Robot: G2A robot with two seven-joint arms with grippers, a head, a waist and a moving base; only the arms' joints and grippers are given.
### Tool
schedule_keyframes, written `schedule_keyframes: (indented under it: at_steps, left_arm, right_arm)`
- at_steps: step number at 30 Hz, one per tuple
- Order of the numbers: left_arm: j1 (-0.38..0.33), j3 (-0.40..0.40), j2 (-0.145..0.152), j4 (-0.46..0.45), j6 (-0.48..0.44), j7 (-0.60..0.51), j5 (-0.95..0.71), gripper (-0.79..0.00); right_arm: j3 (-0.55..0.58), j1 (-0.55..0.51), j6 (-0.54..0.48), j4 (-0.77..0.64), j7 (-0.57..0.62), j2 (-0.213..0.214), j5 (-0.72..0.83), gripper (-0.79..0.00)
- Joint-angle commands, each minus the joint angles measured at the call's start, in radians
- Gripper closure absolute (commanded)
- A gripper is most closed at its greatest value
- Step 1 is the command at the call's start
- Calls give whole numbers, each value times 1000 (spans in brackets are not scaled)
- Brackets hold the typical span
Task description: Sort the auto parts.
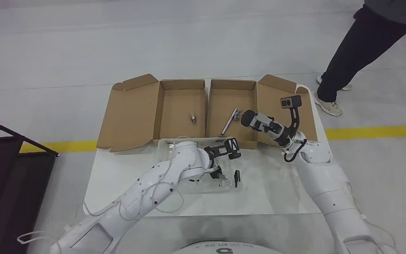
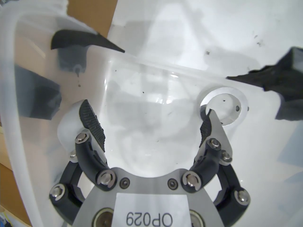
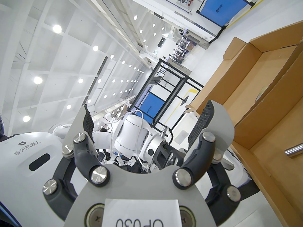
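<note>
A metal ring lies at the left gripper's fingertip, low against the wall of the clear plastic bin. It looks to be inside the bin, though the see-through wall makes that hard to settle. The gripper's jaws are spread wide, with nothing between them; one ribbed finger is just beside the ring, perhaps touching its rim, and the other stands well apart from it. In the top view the left gripper hangs over the bin's right end.

A black part lies at the bin's right end.

Two open cardboard boxes stand side by side against the bin's far side. The left box holds one small part; the right box holds a metal rod, lying aslant.

The right gripper is above the right box, beyond the bin and just beside the rod (not touching it). Its jaws are also wide apart and hold nothing.
</note>
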Motion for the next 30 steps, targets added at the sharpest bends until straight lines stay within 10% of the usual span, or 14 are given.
schedule_keyframes:
  at_steps: [1, 30]
  left_arm:
    - [0, -8, 2, 8, 6, 4, 10, -785]
    - [21, -7, 0, 25, -55, 31, -132, -776]
  right_arm:
    - [0, 0, 0, 0, 0, 0, 0, -785]
    - [0, 0, 0, 0, 0, 0, 0, -785]
